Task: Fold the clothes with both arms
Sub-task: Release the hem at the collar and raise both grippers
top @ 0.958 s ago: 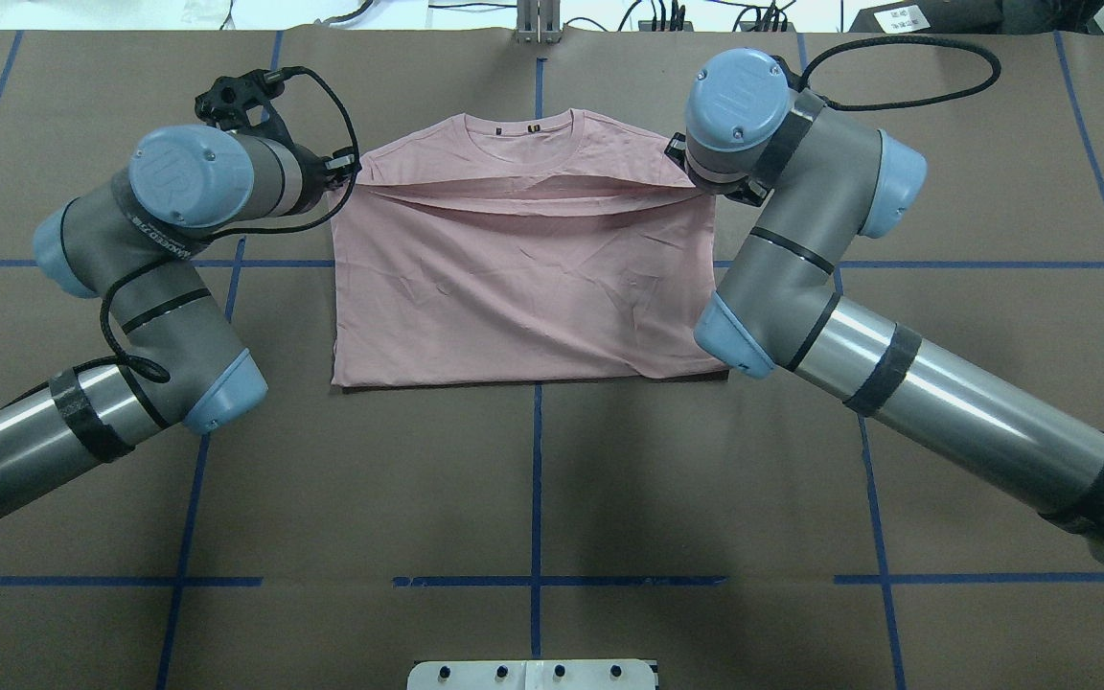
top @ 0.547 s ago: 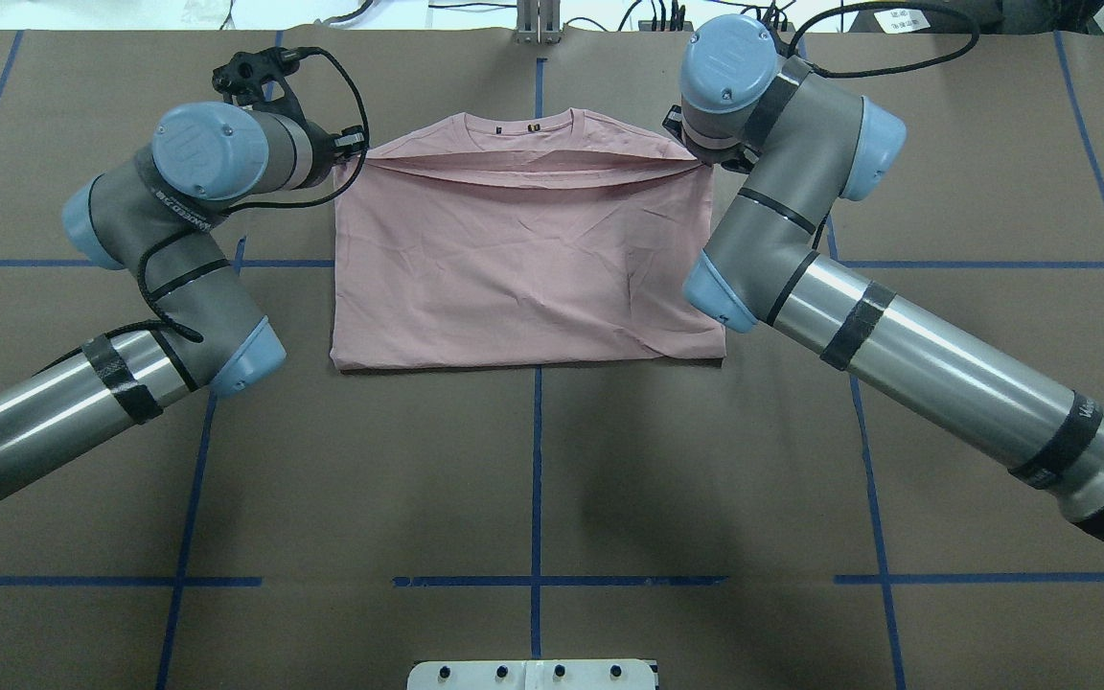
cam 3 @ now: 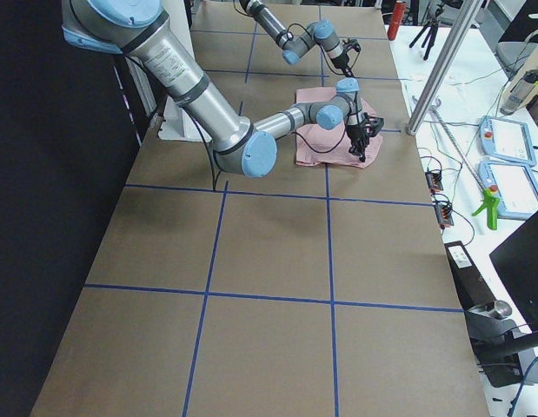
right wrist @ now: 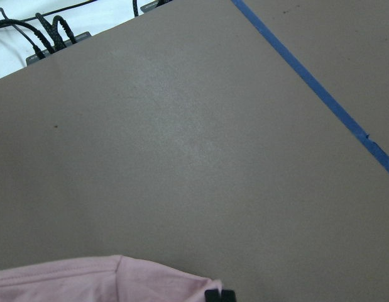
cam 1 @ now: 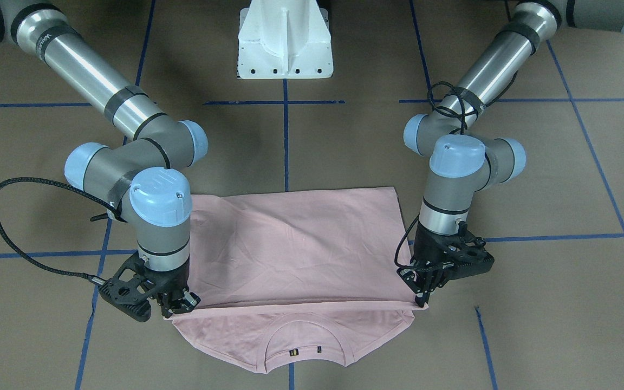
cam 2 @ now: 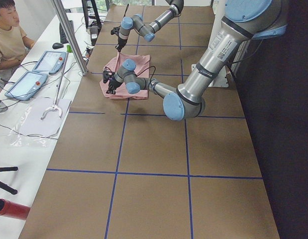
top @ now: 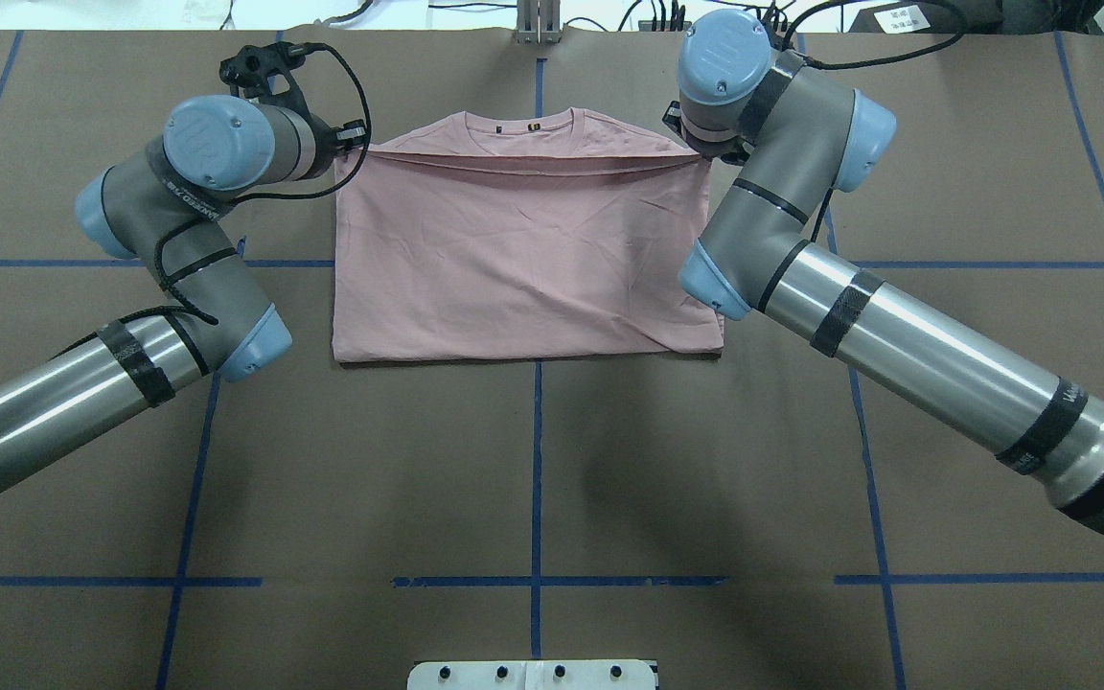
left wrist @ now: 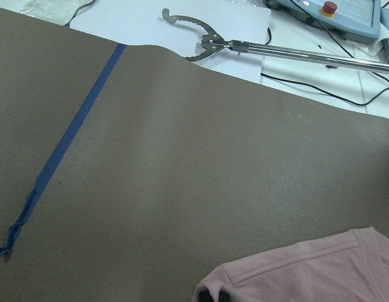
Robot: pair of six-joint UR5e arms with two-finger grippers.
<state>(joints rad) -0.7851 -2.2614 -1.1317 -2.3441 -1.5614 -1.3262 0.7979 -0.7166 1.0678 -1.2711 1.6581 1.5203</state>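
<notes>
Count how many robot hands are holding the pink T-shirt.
2: the left hand pinches one end of the T-shirt's folded-over edge near the collar, and the right hand pinches the other end. Neither is hidden.

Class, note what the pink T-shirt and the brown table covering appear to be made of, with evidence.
T-shirt: soft matte knit, likely cotton jersey; it creases and drapes limply. Table covering: probably matte brown paper or card; flat, dull, unreflective.
</notes>
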